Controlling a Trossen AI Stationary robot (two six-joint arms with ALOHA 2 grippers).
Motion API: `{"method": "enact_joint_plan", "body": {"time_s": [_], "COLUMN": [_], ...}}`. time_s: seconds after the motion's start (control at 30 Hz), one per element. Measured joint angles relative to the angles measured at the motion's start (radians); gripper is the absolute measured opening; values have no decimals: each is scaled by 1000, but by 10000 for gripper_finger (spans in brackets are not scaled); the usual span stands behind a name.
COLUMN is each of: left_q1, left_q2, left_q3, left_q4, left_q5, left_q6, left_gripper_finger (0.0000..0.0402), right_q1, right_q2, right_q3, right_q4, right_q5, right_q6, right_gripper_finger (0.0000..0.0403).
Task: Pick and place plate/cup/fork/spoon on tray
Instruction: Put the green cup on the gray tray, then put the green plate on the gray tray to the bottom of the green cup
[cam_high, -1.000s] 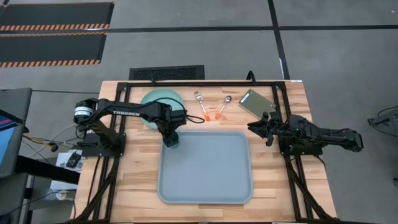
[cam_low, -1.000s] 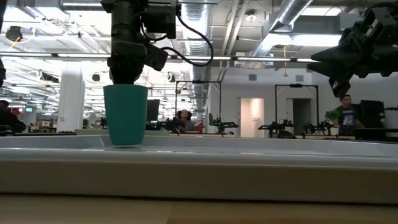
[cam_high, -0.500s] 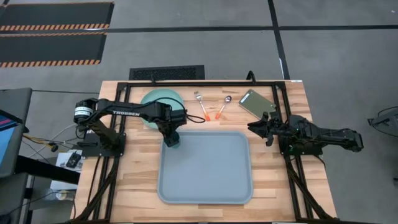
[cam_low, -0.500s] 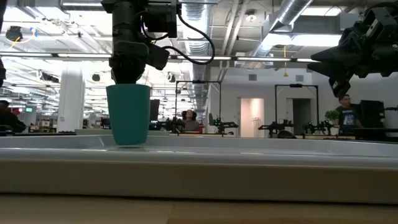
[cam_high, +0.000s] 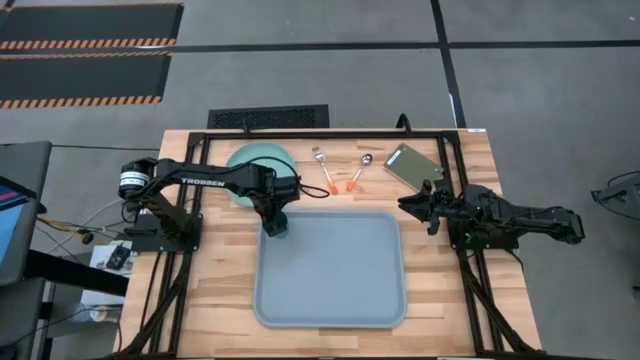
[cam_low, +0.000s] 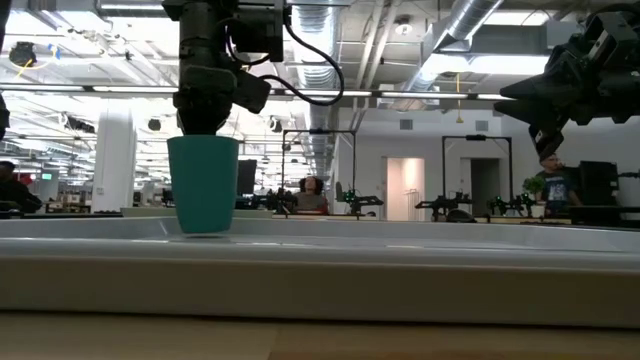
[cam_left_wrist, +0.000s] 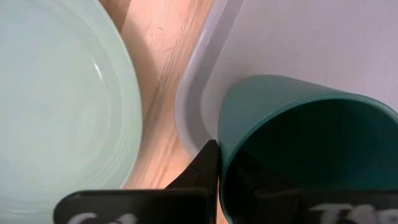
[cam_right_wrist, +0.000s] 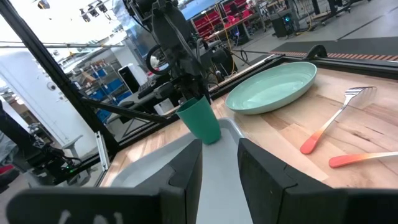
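Left gripper (cam_low: 207, 125) clamped on the cup (cam_low: 204, 185) rim at the tray's (cam_high: 330, 300) far-left corner; cup likely light, rigid, best held by its rim.

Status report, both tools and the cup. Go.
Left tool shut on cup, at tray corner. Right tool open, waiting beside tray. Nothing in the way.

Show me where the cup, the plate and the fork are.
cup (cam_low: 204, 185): low view, middle of its side wall.
plate (cam_right_wrist: 272, 90): right wrist view, inner bottom.
fork (cam_high: 325, 170): high view, middle of the shaft.
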Motion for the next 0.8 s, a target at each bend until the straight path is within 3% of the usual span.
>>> {"method": "enact_joint_plan", "body": {"time_s": [0.3, 0.8], "left_q1": [0, 0], "left_q2": [0, 0], "left_q3": [0, 0], "left_q4": [0, 4], "left_q5": [0, 0], "left_q6": [32, 44], "left_gripper_finger": [21, 135], "right_q1": [0, 0], "right_q2": [0, 0], "right_q3": [0, 0], "right_q4": [0, 0], "right_q5": [0, 0], "right_q6": [0, -1], "right_gripper_finger": [129, 129]}}
